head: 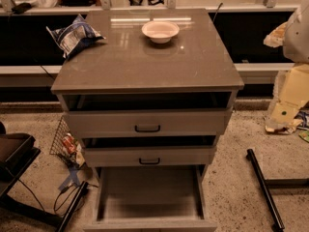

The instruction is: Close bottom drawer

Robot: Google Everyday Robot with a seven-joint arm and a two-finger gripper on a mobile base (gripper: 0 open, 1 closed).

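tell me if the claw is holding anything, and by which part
It cannot be told: the claw is not in the camera view. The bottom drawer stands pulled far out, and no claw shows on its tray or front.

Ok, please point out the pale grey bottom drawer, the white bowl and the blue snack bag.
Pale grey bottom drawer [149, 192], camera view, bare tray floor.
White round bowl [160, 31], camera view, inner hollow.
Crumpled blue snack bag [75, 36], camera view, its middle.
The gripper is not in view.
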